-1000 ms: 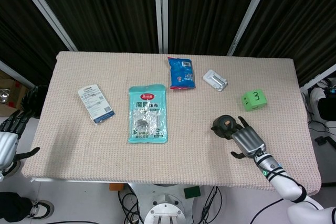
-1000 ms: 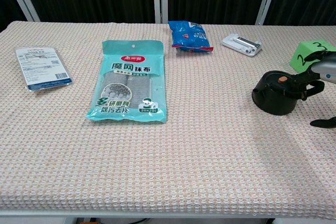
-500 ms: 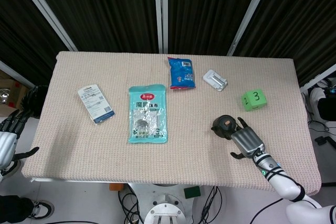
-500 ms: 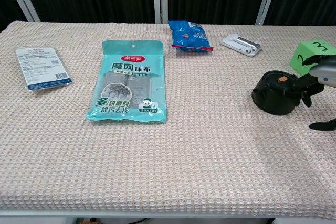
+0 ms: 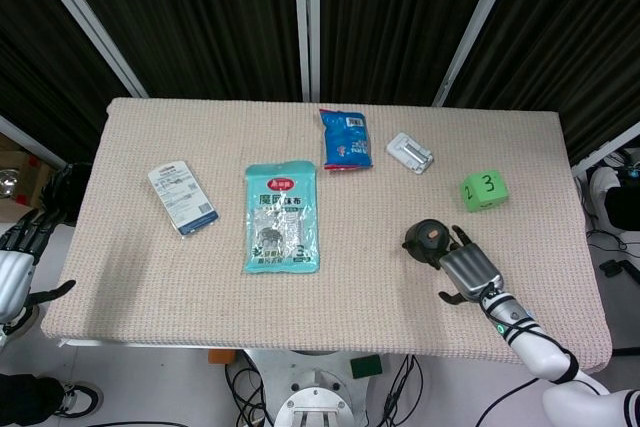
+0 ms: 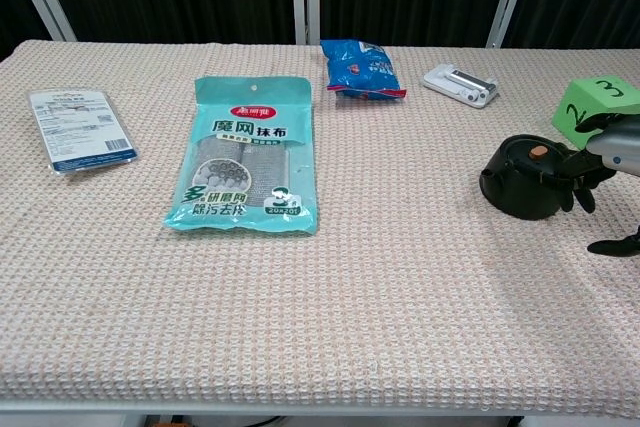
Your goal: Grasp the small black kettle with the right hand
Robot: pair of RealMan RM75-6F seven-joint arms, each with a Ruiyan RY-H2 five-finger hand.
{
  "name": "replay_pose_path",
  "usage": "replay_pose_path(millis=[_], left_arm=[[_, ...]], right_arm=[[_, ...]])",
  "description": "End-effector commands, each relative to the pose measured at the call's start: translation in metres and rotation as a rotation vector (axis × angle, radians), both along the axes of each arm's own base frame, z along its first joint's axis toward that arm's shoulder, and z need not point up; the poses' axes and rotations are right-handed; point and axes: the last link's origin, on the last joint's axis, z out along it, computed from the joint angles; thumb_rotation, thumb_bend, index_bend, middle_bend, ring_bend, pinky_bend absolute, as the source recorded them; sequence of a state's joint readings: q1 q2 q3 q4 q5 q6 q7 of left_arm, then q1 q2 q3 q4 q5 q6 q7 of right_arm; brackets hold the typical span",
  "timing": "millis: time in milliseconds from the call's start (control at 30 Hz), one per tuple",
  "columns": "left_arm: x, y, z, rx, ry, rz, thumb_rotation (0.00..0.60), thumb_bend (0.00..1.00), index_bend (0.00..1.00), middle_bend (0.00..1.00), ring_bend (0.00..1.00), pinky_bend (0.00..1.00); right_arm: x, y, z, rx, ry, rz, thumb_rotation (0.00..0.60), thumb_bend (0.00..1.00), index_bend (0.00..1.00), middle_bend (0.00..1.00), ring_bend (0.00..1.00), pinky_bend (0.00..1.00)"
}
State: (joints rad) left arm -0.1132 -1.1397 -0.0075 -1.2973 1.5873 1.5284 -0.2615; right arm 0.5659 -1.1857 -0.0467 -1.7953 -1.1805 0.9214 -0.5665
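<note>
The small black kettle (image 5: 428, 240) (image 6: 527, 179) stands upright on the woven table cover at the right, its lid showing a small orange spot. My right hand (image 5: 468, 267) (image 6: 608, 162) lies just right of it. Its dark fingers (image 6: 582, 169) reach to the kettle's right side, touching or nearly touching it, while the thumb (image 6: 612, 246) is spread well apart, low over the cloth. Nothing is enclosed in that hand. My left hand (image 5: 17, 259) hangs off the table's left edge, fingers apart and empty; the chest view does not show it.
A green cube (image 5: 481, 189) (image 6: 595, 105) marked 3 sits just behind the right hand. Further back lie a white flat item (image 5: 410, 153) and a blue snack bag (image 5: 345, 138). A teal packet (image 5: 282, 217) and a white-blue packet (image 5: 183, 198) lie to the left.
The right hand has drawn slightly to the left and lower, its fingers covering more of the kettle's side. The kettle has not moved.
</note>
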Motion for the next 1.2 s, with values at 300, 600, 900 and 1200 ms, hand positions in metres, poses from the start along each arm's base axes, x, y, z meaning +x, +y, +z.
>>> replay_pose_path(millis=[300, 600, 900, 1200], left_arm=[[0.000, 0.000, 0.000, 0.001, -0.001, 0.000, 0.600, 0.03, 0.10, 0.07, 0.01, 0.19], [-0.001, 0.001, 0.001, 0.000, -0.002, 0.000, 0.600, 0.03, 0.10, 0.07, 0.01, 0.19], [0.000, 0.001, 0.000, -0.002, -0.008, -0.001, 0.600, 0.03, 0.10, 0.07, 0.01, 0.19], [-0.002, 0.001, 0.003, 0.008, -0.017, 0.004, 0.600, 0.03, 0.10, 0.07, 0.01, 0.19]], right_arm=[[-0.002, -0.002, -0.006, 0.010, 0.005, -0.004, 0.487, 0.22, 0.44, 0.46, 0.35, 0.00], [-0.002, -0.004, -0.006, -0.002, 0.004, -0.004, 0.487, 0.22, 0.54, 0.56, 0.45, 0.00], [0.008, -0.011, -0.003, -0.025, -0.055, -0.003, 0.488, 0.22, 0.69, 0.70, 0.55, 0.00], [0.010, -0.025, -0.005, -0.022, -0.163, -0.085, 0.487, 0.17, 0.88, 0.83, 0.64, 0.12]])
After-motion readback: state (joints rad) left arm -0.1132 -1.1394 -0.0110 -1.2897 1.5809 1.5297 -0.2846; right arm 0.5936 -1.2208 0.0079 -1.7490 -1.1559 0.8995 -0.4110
